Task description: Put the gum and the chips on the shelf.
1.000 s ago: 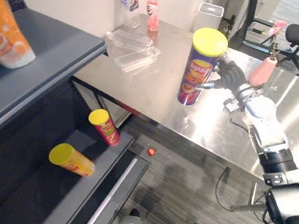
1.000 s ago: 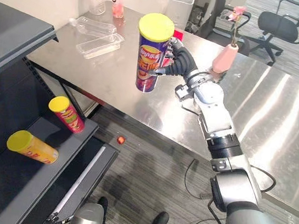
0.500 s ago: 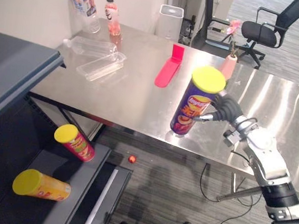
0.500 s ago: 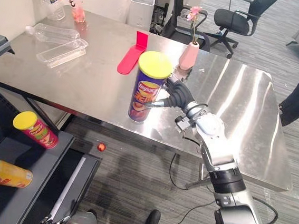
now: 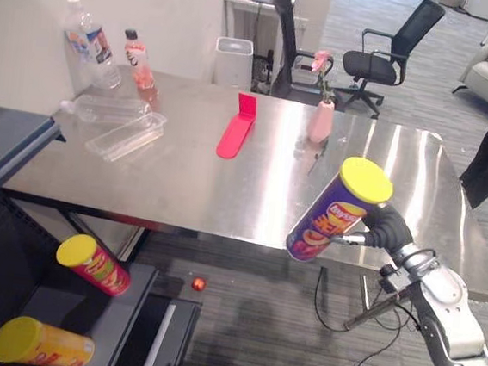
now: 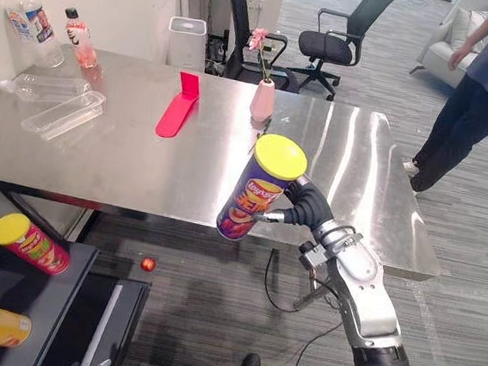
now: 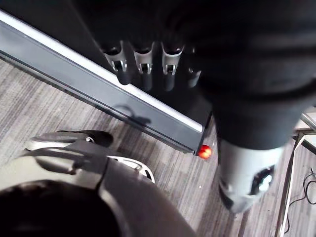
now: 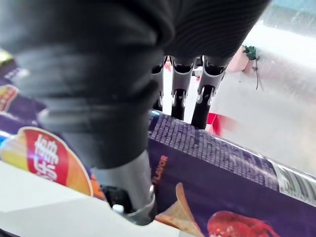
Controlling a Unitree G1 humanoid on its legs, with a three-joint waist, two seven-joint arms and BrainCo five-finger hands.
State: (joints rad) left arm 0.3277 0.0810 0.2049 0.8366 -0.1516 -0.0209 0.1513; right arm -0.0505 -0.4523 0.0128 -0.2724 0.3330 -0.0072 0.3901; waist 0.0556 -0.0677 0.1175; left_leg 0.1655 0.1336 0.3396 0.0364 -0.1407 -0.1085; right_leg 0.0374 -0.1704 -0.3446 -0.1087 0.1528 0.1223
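My right hand (image 6: 305,208) is curling fingers and thumb round the purple cardboard chips tube (image 6: 254,197). Its yellow plastic lid is up, and it is tilting just off the near edge of the shiny steel table (image 5: 184,177). My left hand (image 7: 143,57) is hanging relaxed and empty by the dark shelf (image 7: 98,94).

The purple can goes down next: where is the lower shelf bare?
Bare lower shelf lies between the red can, the orange can and the shelf's outer edge. Crowded where those cans lie. The right hand holds the purple chips can.

right hand (image 6: 304,208) grips chips can (image 6: 261,187) — tilted
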